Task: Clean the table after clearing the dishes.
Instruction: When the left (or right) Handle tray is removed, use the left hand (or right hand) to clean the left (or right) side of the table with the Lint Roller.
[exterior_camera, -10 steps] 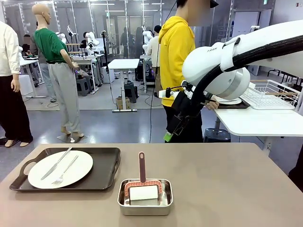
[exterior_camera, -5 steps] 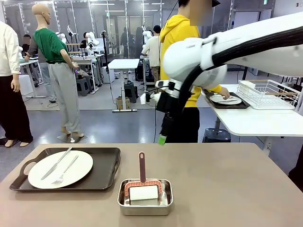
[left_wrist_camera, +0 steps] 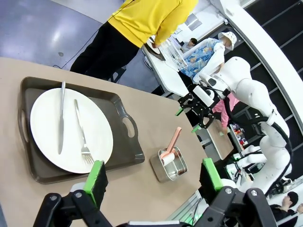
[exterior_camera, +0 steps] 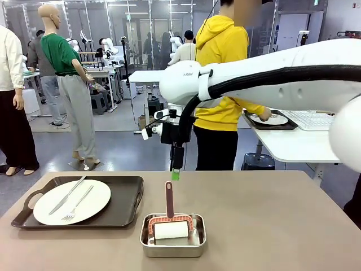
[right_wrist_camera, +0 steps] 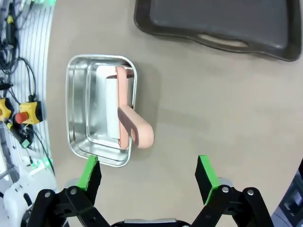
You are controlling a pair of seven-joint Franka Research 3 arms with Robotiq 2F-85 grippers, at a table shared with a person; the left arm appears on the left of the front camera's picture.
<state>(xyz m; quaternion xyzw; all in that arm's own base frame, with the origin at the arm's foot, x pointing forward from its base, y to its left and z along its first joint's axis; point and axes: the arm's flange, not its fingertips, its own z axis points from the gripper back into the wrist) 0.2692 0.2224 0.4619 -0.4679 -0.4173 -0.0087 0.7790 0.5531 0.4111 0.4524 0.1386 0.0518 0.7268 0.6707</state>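
Right gripper [exterior_camera: 176, 173], jaws spread, hangs near pink-handled white roller [exterior_camera: 169, 200] in square steel pan [exterior_camera: 145, 240] on grey-brown table [exterior_camera: 271, 226]; left gripper [left_wrist_camera: 154, 176] also spread; round white plate [exterior_camera: 72, 201] w/ cutlery on dark brown tray [exterior_camera: 128, 203], table's left

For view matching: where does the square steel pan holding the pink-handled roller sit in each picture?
Front view: steel pan at bottom centre, just right of the dark tray.
Left wrist view: lower centre-right, beyond the tray's handle end.
Right wrist view: left of centre, with the tray along the top edge.
Shared landmark: the dark tray.
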